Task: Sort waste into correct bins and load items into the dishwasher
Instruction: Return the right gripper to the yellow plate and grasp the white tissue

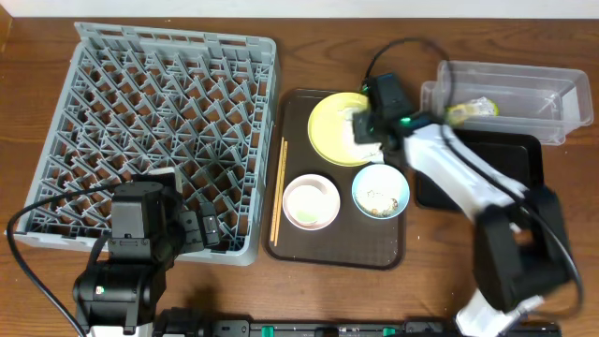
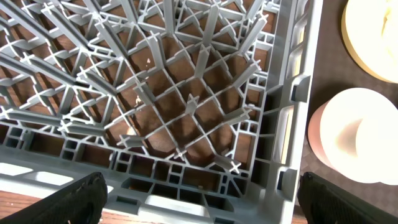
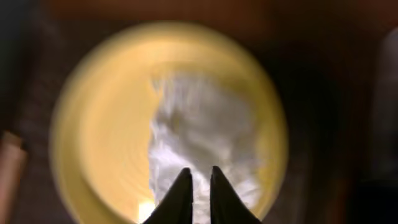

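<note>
The crumpled white paper napkin [image 3: 199, 118] looks bumpy. It lies on the right side of the round pale-yellow plate [image 1: 328, 126], at the back of the brown serving tray [image 1: 299, 245]. The plate's left side is bare. The clear plastic tub [image 1: 524, 80] and flat black tray [image 1: 529, 164] sit close by on the right. The right gripper [image 3: 198, 174] points down, its arm stretched over the black tray, jaws pinched on the napkin. The left gripper [image 2: 205, 190] hangs over a corner of the grey plastic dish rack [image 2: 186, 93], jaws wide apart.
</note>
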`<action>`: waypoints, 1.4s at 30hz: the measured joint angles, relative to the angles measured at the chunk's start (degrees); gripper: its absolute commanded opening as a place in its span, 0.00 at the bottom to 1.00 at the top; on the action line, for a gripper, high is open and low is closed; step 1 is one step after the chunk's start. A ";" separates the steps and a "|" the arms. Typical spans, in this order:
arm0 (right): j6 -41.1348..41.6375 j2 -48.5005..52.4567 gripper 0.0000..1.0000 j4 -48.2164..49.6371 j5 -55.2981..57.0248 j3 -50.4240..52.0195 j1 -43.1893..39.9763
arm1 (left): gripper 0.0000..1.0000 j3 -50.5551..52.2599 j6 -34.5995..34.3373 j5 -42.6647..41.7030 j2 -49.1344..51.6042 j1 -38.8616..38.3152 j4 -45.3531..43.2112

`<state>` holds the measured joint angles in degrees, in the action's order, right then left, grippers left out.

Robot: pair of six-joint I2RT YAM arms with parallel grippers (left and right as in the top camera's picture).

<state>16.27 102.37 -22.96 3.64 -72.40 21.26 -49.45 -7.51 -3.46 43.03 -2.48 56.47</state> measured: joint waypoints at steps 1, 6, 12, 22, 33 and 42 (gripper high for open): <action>0.17 -2.27 0.01 0.44 -0.02 -0.02 -0.87 | 0.98 0.00 0.00 -0.02 0.00 0.00 0.00; 0.44 -12.96 0.35 0.96 -0.44 -0.72 -8.66 | 0.98 0.00 0.00 -0.02 0.00 0.00 0.00; -0.39 -9.99 0.47 -2.23 -5.84 -0.81 -8.02 | 0.98 0.00 0.00 -0.02 0.00 0.00 0.00; -0.37 8.44 0.58 -2.21 -5.11 -0.70 0.57 | 0.98 0.00 0.00 -0.02 0.00 0.00 0.04; 1.11 12.92 0.01 -0.44 -2.62 -0.63 2.23 | 0.98 0.00 0.00 -0.02 0.00 0.00 0.00; 1.16 3.74 0.01 -0.81 -2.19 -0.24 -0.48 | 0.98 0.00 0.00 -0.02 0.00 0.00 0.00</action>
<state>17.43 106.10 -23.77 1.45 -72.64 20.78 -49.45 -7.51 -3.49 43.03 -2.48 56.47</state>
